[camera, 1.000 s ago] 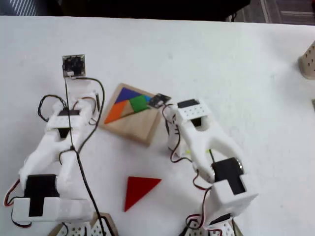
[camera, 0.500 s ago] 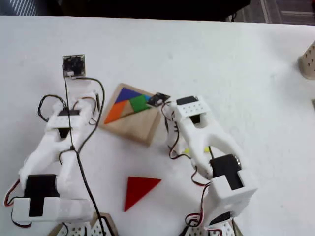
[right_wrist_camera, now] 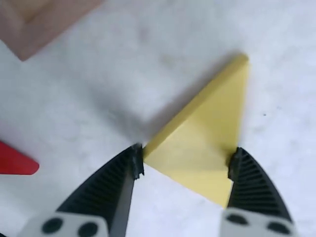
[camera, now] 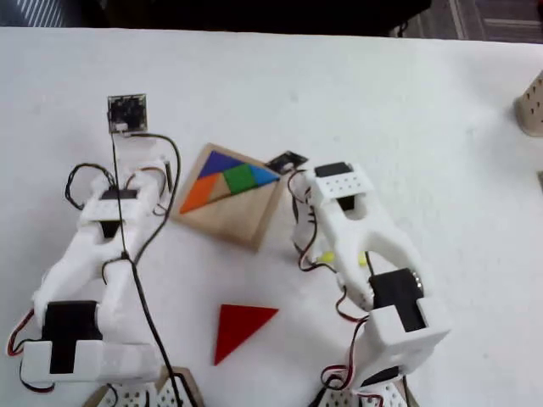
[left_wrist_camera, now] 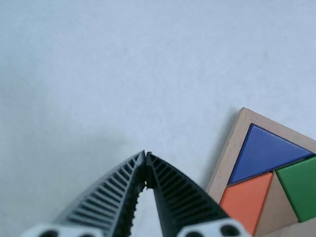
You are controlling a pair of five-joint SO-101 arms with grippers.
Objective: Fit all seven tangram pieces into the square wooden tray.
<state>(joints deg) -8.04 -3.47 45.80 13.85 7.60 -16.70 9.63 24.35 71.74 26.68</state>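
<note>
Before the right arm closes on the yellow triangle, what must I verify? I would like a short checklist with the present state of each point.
1. Right gripper open, one finger on each side of the yellow triangle: ok.
2. Piece lying flat on the table: ok.
3. Contact between gripper and piece: cannot tell.
4. Bare wood free in the wooden tray for more pieces: ok.
5. Left gripper shut, empty, beside the tray and not over it: ok.
6. Red triangle apart from the yellow one: ok.
</note>
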